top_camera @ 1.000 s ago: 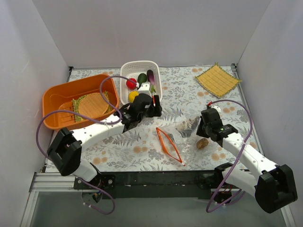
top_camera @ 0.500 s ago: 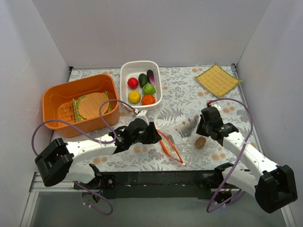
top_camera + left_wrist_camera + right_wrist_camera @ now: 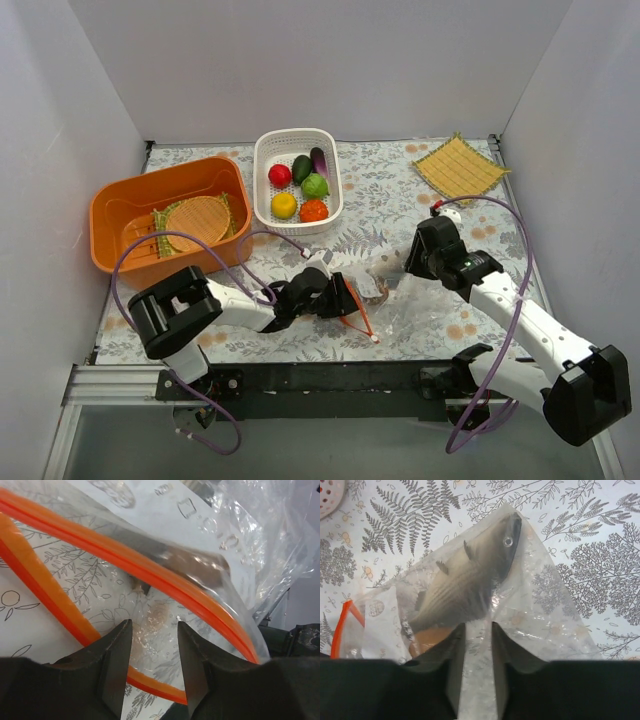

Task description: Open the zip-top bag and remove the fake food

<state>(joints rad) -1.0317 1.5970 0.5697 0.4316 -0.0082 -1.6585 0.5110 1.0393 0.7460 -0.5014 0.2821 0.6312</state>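
Clear bag (image 3: 372,276) lay on bench (image 3: 390,200) between claws, left claw (image 3: 152,645) part-open astride orange zipper lip (image 3: 150,578), right claw (image 3: 478,645) narrowly parted over tail corner; loose film could slip, trapping fish (image 3: 467,582) inside.

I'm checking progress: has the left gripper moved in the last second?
Yes. The left gripper has moved down the view, away from the white basket, onto the zip-top bag.

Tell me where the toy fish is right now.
In the top view, the toy fish lies inside the zip-top bag, just right of centre, nearer than the white basket.
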